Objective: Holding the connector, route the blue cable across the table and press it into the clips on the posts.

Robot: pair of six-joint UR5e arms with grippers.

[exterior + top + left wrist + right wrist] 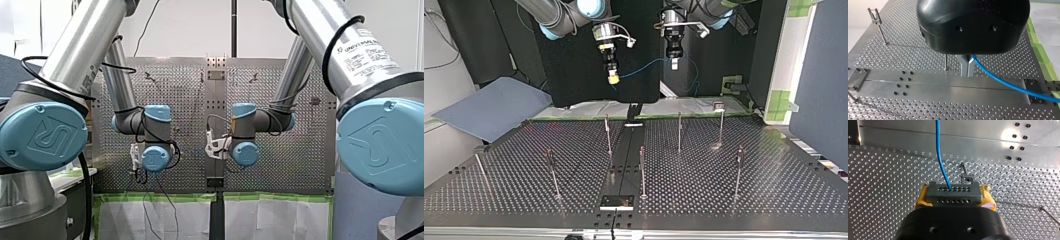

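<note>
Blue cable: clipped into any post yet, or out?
Out. The blue cable hangs in the air between my right gripper and my left gripper, clear of the posts.

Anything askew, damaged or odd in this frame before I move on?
Nothing stands out. My right gripper holds the grey connector squarely between its yellow pads. My left gripper pinches the blue cable further along, and it runs between them unkinked. The posts stand on the table, none fallen; the cable sits in no clip yet.
</note>
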